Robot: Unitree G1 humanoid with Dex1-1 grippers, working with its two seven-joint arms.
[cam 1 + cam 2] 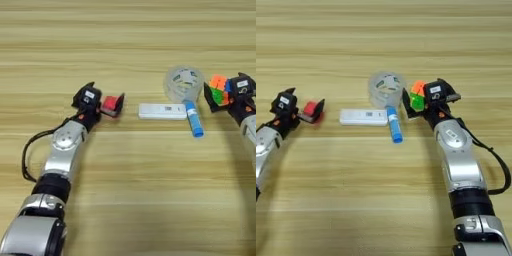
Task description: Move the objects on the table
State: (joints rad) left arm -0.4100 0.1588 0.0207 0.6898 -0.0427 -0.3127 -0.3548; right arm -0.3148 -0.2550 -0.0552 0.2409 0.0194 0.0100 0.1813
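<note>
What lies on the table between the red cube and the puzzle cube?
Between red cube and puzzle cube: white bar, blue-and-white stick, tape roll just behind. Both views show it.

Both head-mounted stereo views look steeply down on the light yellowish wooden plank surface (128, 30) at close range. The left eye view extends further left, the right eye view further right; the central surface area appears in both.

red cube (109, 104) by left tool (111, 105) | puzzle cube (417, 96) by right tool (417, 100) | bar (162, 111), stick (193, 118), tape roll (183, 83) mid-table (125, 190)
</note>
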